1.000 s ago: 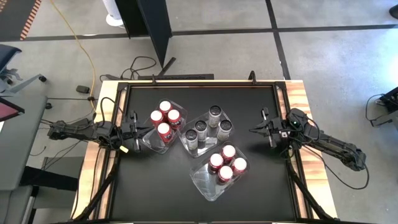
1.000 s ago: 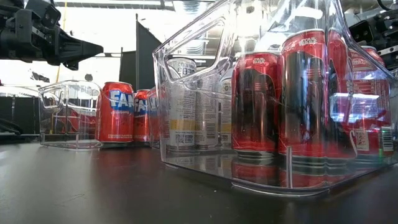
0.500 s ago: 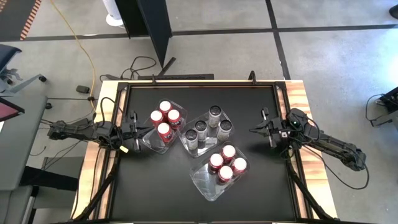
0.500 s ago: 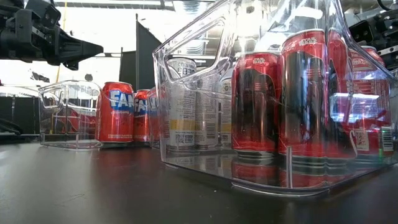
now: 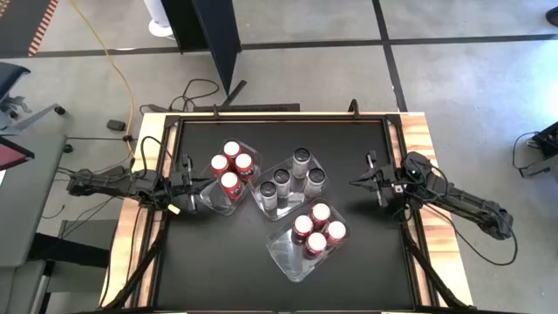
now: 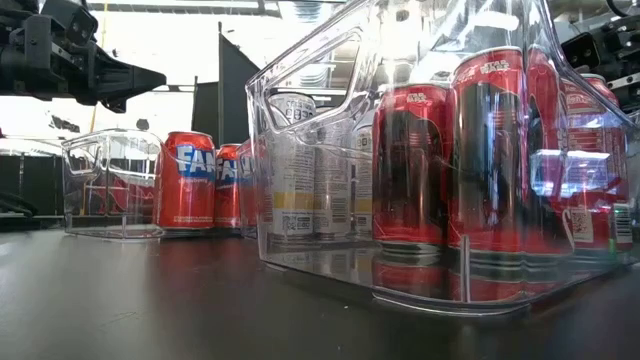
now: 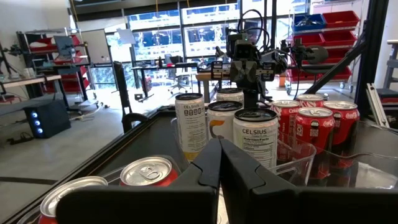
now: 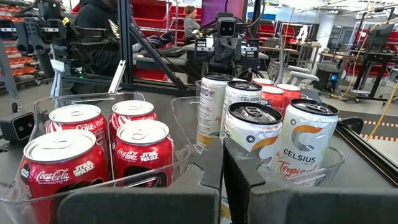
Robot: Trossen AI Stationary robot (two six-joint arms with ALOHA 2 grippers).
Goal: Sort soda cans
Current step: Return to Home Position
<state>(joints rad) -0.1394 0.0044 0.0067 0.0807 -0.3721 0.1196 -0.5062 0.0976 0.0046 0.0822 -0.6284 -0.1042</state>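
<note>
On the left edge of the desk (image 5: 349,262) we see the left gripper (image 5: 207,180) hovering just beside the left tray (image 5: 209,199), its jaws clenched on nothing. That clear tray holds four red cans (image 5: 231,165) with silver tops, standing upright. In the middle, the centre tray (image 5: 261,203) carries four silver-grey cans (image 5: 292,179) with dark tops, taller and slimmer than the red ones and printed with a drink label. Nearer the front edge sits the front tray (image 5: 288,257), with four more red cola cans (image 5: 317,229) grouped at one end and the other end bare. On the right, the right gripper (image 5: 355,181) hangs above the desk, well apart from the trays, its jaws pressed together and holding nothing.

By our reading every can already sits in a tray with its own kind, so the sorting looks finished or nearly so, and both arms seem parked. If a can must go elsewhere, we would first spread the jaws wide, come down straight over a can at a group's outer side, and close around its middle, since the neighbours touch and leave little room.

The cans are thin, smooth metal cylinders, likely slippery and easy to dent. The trays are rigid, glossy, see-through plastic with rounded corners and cut-out handles; the desk top is matte black.
</note>
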